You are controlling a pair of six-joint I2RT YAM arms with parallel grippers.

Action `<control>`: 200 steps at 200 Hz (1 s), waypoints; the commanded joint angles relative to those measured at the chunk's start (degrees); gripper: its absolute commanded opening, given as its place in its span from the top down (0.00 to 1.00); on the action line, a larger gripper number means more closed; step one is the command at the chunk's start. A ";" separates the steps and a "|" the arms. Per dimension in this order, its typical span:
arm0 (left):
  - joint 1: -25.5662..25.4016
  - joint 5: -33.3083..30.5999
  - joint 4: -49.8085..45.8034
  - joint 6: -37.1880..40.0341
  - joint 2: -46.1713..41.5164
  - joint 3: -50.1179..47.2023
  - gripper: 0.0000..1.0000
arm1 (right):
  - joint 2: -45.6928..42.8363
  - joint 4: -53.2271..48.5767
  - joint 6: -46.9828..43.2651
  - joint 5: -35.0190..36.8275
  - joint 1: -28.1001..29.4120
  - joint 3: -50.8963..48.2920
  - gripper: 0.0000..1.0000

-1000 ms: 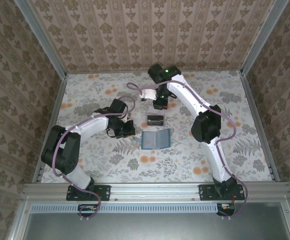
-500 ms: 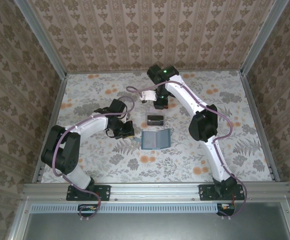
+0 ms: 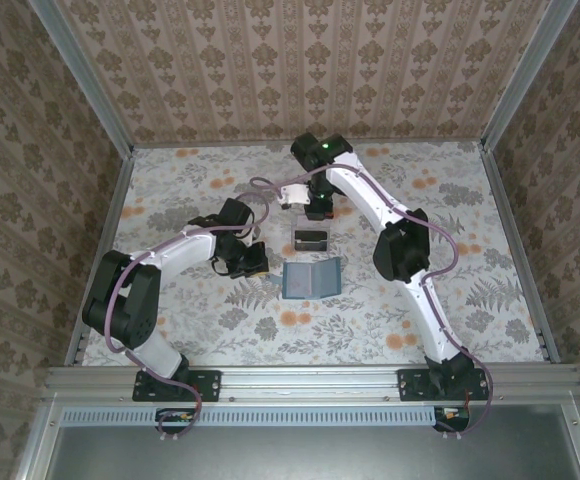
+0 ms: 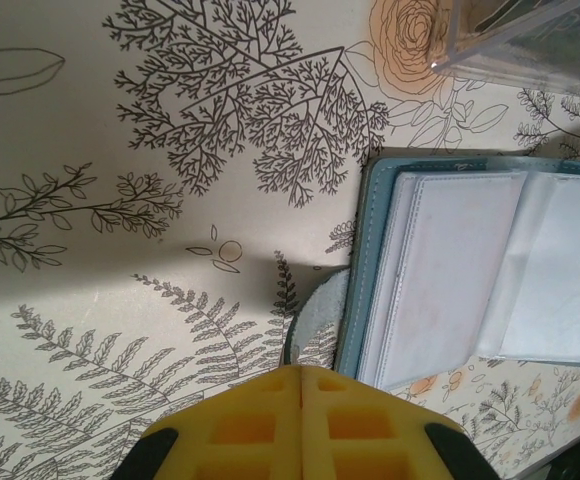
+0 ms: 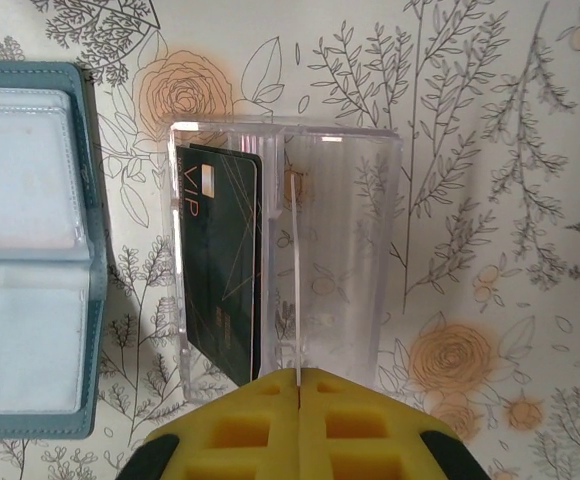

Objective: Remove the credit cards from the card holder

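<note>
Left gripper: the jaws are found clenched, the yellow pads closed on the card holder's strap. It is held low over the table, just beside the card holder on the left arm's side and joined to it by the strap.

Right gripper: likewise clenched, its pads closed on a thin card seen edge-on. It is positioned on the far side of the clear box, which is seen directly ahead of its fingertips in the wrist view.

The card holder is found lying open and flat on the table between the two arms, its clear sleeves turned upward. The clear box is set just beyond it, near but not touching. One dark card, marked VIP, is lodged in the box compartment nearer the card holder. The sleeves are seen as pale and blank; whether paler cards are lodged in them cannot be determined.

Assessment: one card is judged to be out and deposited, and a second is being put into the box by the right gripper, the holder's strap being held by the left. For the next move, the right gripper would have to be opened to release its card into the box, while the holder is pinned by the other. A thin card in a slick sleeve is expected to resist pinching, and an unpinned holder is likely to slide.
</note>
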 commanded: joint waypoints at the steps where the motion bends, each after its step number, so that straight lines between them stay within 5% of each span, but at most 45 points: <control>1: 0.45 -1.09 -1.76 -0.13 -1.39 0.13 0.92 | 1.84 -1.96 -1.15 -1.24 0.56 1.72 1.00; 71: 0.40 -1.69 -2.31 -0.48 -1.49 0.46 0.92 | 3.70 -4.82 -1.19 -2.33 1.05 1.69 1.00; 99: 0.45 -1.71 -2.22 -0.75 -1.31 0.87 0.92 | 3.09 -1.95 0.58 -0.21 0.65 2.03 0.89; 200: 0.45 -1.80 -2.48 -0.29 -1.13 1.19 0.92 | 0.54 7.32 2.46 5.79 0.21 2.08 0.85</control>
